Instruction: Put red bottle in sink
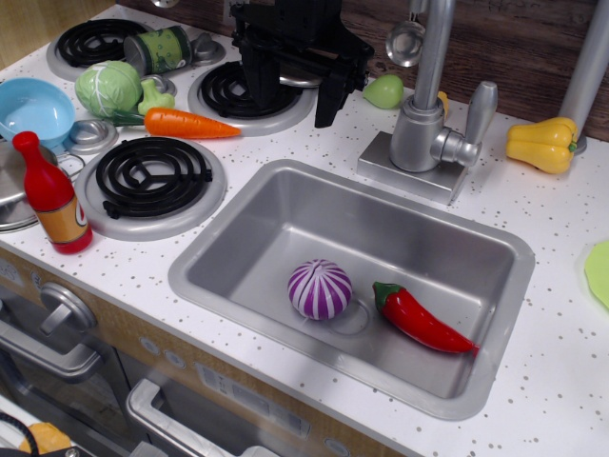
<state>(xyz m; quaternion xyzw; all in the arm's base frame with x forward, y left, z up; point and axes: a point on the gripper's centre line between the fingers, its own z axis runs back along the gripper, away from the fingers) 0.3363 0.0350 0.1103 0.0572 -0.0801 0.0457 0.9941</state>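
The red bottle stands upright on the white counter at the left edge, beside the front burner. It has a rounded red cap and an orange-yellow label. The sink is a steel basin in the middle; inside it lie a purple-and-white onion and a red chili pepper. My black gripper hangs over the back right burner, far from the bottle. Its fingers point down and apart, with nothing between them.
A carrot, a cabbage, a green can and a blue bowl crowd the stove area. A steel faucet stands behind the sink. A yellow pepper lies at the right, a green fruit by the faucet.
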